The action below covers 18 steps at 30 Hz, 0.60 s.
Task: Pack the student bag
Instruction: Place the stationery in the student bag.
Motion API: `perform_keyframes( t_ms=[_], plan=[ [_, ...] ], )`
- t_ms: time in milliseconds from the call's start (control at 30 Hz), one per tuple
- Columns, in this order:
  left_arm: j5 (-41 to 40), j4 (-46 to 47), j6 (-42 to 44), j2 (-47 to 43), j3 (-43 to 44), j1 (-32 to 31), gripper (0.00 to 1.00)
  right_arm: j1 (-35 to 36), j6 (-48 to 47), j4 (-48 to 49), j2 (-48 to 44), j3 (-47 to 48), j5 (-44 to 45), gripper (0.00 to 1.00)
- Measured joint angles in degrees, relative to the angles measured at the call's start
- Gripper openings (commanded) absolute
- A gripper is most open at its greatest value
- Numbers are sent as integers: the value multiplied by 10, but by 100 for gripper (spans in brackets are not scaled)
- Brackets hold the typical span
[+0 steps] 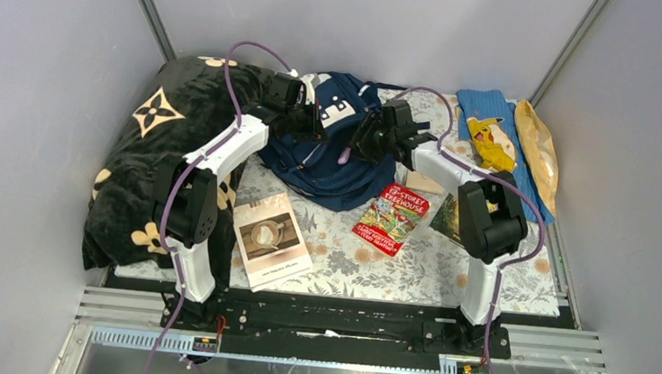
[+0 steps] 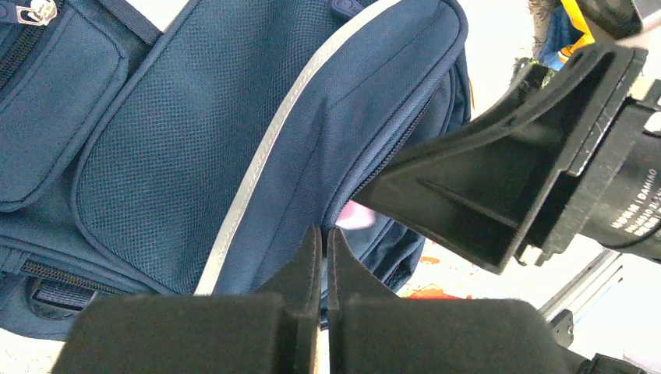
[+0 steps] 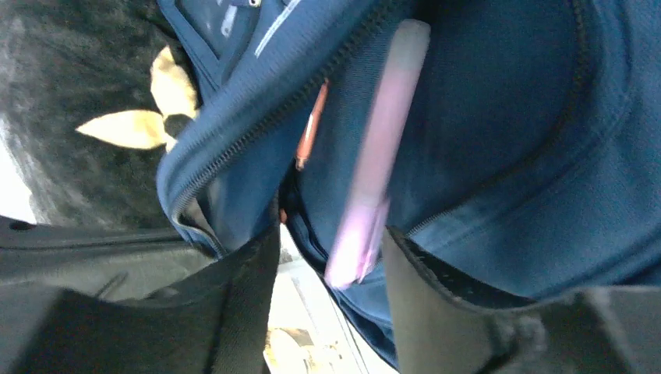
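The navy student bag (image 1: 330,155) lies at the back middle of the table, its zipper open. My left gripper (image 1: 315,120) is shut, pinching a fold of the bag's fabric by the opening; in the left wrist view its tips (image 2: 325,234) meet on the bag (image 2: 195,140). My right gripper (image 1: 363,140) is open at the opening of the bag (image 3: 499,117). A blurred pink pen (image 3: 382,148) is dropping into the bag between the right gripper's (image 3: 331,273) spread fingers, touching neither. An orange pen (image 3: 310,128) is tucked inside.
A black blanket with tan flowers (image 1: 155,135) lies left. A tan book (image 1: 270,239) and a red book (image 1: 392,218) lie in front of the bag, and a dark book (image 1: 445,217) by the right arm. A blue cartoon cloth (image 1: 494,138) and yellow packet (image 1: 538,155) lie back right.
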Motion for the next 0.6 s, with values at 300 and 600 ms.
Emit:
perform_keyframes(
  t_ms=[300, 600],
  plan=[
    [0, 0, -1, 0, 1, 0, 0, 6, -10, 3, -24, -12, 30, 60],
    [0, 0, -1, 0, 1, 0, 0, -57, -122, -107, -190, -108, 257, 74]
  ],
)
